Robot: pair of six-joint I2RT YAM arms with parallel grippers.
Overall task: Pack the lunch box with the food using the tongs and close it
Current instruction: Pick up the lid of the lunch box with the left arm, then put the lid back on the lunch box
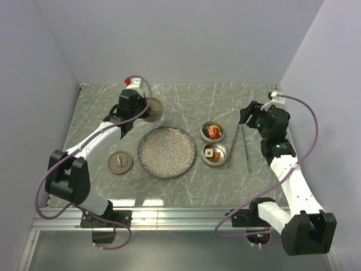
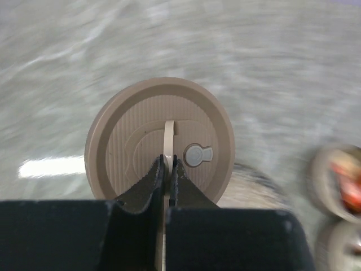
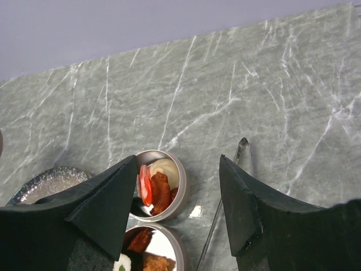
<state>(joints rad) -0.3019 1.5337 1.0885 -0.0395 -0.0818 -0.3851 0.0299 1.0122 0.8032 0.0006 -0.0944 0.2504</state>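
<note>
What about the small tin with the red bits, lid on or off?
Off: the tin stands uncovered, its food visible inside. The left gripper pinches one brown lid in its jaws.

Marble table [image 1: 225, 101] bears plate [image 1: 167, 152], two tins [image 1: 213, 131], tongs [image 1: 244, 148], brown lid [image 1: 120, 162].

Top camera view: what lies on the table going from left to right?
Flat brown lid → speckled plate → far tin and near tin, level with each other → tongs.
</note>
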